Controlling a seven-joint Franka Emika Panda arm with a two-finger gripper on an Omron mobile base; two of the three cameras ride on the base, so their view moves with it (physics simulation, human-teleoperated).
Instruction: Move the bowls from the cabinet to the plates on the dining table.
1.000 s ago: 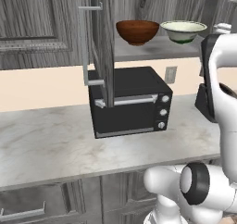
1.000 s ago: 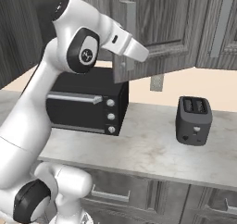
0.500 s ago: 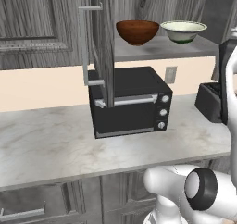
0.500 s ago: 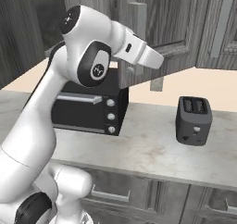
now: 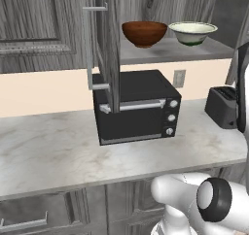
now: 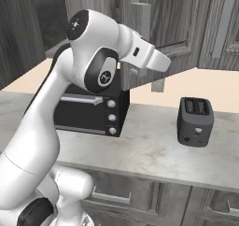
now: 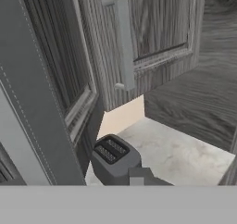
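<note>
Standing open at the left of the left base view, the cabinet point(image 5: 109, 44) door swings outward edge-on, its long silver bar handle point(image 5: 90, 47) facing the camera. On the cabinet's shelf point(image 5: 165, 52) behind it sit the two bowls, side by side but not touching: the reddish-brown bowl point(image 5: 144, 33) to the left, the pale cream-green bowl point(image 5: 192, 33) to the right — both upright. Below the shelf, a black toaster oven point(image 5: 138, 111) rests on the marble-veined worktop point(image 5: 53, 154), its three knobs in a column at its right edge. Farther right on the same worktop stands a dark two-slot toaster point(image 5: 222, 107), well apart from the oven.

In the right base view the white arm point(image 6: 100, 66) rises from the lower left and reaches toward the upper cabinets, crossing in front of the toaster oven point(image 6: 91, 110); the toaster point(image 6: 195, 121) sits to the right of it on the worktop point(image 6: 154, 150).

In the hand view, panelled grey doors and a bar handle point(image 7: 124, 42) fill the upper part, with the toaster point(image 7: 113, 158) below. Whether the jaws are open or closed cannot be told — the fingertips are not distinguishable in any view.
</note>
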